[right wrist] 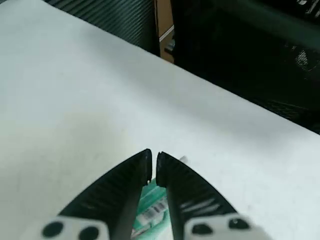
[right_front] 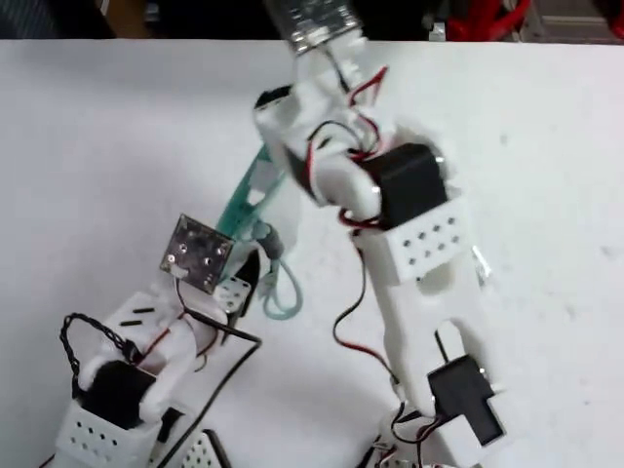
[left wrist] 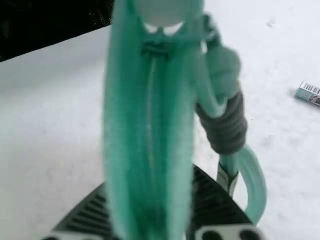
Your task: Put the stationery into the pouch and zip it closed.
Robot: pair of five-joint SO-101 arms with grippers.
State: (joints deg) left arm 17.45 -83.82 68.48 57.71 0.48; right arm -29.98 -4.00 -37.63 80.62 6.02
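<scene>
High view: pouch (right_front: 255, 193), teal-edged and translucent, stands on its edge over the white table (right_front: 117, 146) between the two arms. From the left gripper (right_front: 244, 278) it runs toward 12–1 o'clock, and its far end goes under the right arm's wrist. Left gripper: closed on the pouch's near end. In the left wrist view the pouch rises edge-on out of the black jaw, zipper (left wrist: 150, 100) facing the camera along the middle of the edge. I cannot tell whether the zipper is drawn fully shut. Strap loop (right_front: 283, 297) hangs from the pouch just beside the left gripper at its 4 o'clock, and a grey sleeve (left wrist: 227, 125) is wrapped round the strap. Right gripper (right wrist: 153, 162): jaws drawn narrow, with a thin slit left between the tips. It sits at the pouch's 12 o'clock end, pointing toward the table's far edge. Through the gap behind the tips shows a teal labelled piece (right wrist: 150, 212). I cannot tell whether the jaws pinch it. Labels: that piece carries a white barcode sticker, print too small to read. A small teal item (left wrist: 310, 93) lies flat on the table well apart from the pouch. It also bears a barcode label, and no writing on it is legible.
</scene>
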